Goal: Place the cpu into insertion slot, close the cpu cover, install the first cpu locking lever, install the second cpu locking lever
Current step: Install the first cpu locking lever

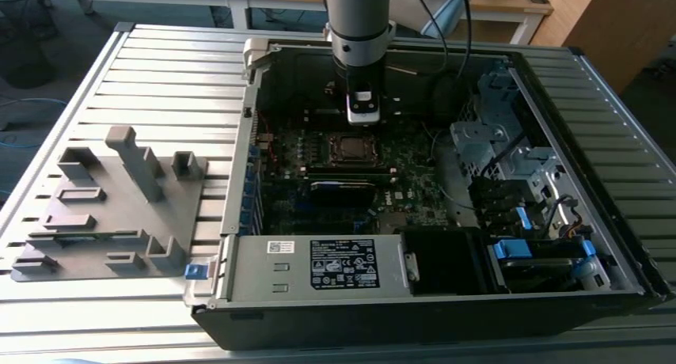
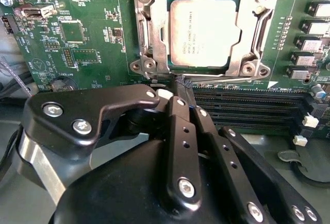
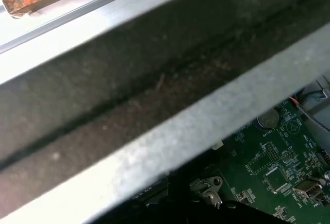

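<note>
In the exterior view, the grey fixture block point(image 1: 111, 202) lies on the table point(image 1: 169, 71) at nine o'clock from the open computer case point(image 1: 423, 301). In the second wrist view the cpu point(image 2: 204, 32) sits in the insertion slot point(image 2: 149, 23) under the lowered cpu cover point(image 2: 247, 28). The end effector point(image 2: 181, 86), fingers pressed together on nothing, hides the board at six o'clock

Slatted metal table point(image 1: 158, 55), wooden desks point(image 1: 496, 4)

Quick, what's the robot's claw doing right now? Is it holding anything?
Gripper: closed, fingers pressed together beside the cpu cover; it holds nothing.
</note>
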`<action>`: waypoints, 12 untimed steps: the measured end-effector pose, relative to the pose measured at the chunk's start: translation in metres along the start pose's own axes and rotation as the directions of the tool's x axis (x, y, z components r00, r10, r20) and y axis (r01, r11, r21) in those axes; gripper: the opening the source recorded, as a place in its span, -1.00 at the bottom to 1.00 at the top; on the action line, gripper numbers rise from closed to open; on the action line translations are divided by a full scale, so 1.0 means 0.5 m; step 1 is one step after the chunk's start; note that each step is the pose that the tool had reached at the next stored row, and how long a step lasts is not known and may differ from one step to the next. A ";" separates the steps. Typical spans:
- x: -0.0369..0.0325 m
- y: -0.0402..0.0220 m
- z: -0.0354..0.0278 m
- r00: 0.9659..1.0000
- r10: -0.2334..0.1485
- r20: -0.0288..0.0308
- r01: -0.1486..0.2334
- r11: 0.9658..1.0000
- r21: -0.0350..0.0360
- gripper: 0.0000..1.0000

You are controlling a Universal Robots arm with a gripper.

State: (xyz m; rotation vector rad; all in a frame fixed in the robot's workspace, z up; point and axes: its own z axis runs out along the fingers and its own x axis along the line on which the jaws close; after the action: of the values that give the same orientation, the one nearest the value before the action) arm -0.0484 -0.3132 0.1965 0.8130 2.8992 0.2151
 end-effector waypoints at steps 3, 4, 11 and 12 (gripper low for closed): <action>0.000 0.000 0.000 1.000 0.000 0.000 0.000 1.000 0.000 -0.79; 0.000 0.000 0.000 1.000 0.001 0.000 -0.001 1.000 0.000 -0.79; 0.000 0.002 -0.009 1.000 0.005 -0.006 -0.005 1.000 0.005 -0.79; 0.000 0.002 -0.009 1.000 0.005 -0.006 -0.005 1.000 0.004 -0.79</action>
State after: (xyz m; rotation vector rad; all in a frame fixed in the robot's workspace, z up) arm -0.0484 -0.3128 0.2010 0.8225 2.9043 0.2120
